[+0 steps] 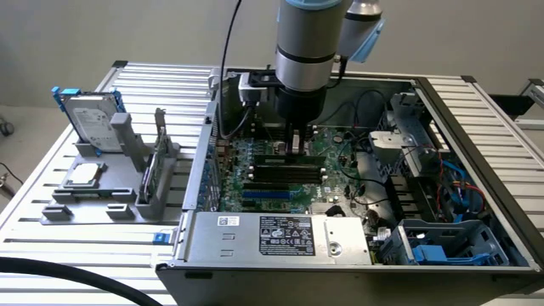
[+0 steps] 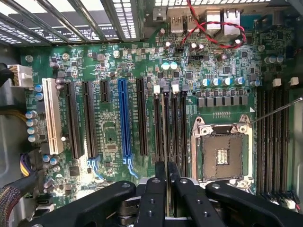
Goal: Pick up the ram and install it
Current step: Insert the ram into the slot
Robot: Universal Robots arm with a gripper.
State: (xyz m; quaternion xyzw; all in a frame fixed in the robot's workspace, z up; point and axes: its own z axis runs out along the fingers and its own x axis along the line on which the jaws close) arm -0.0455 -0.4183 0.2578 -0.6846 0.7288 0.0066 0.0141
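Gripper [image 2: 167, 165]: pinching the ram [image 2: 167, 183] edge-on.
Ram location: at the black memory slots [image 2: 170, 127], beside the CPU socket [image 2: 222, 152].
Risk: stick tilted or offset from its slot; pressing then jams it or stresses the motherboard [image 2: 111, 137].

Exterior view: soft, even white light falls from above. The pale table [image 1: 476, 108] is bright. The inside of the case [image 1: 200, 166] is dimmer, and the arm [image 1: 306, 51] shades the motherboard [image 1: 272, 185]. Wrist view: the motherboard is evenly lit, the far vents [image 2: 120, 16] are blown out white, and the near gripper [image 2: 167, 172] is dark with faint highlights.
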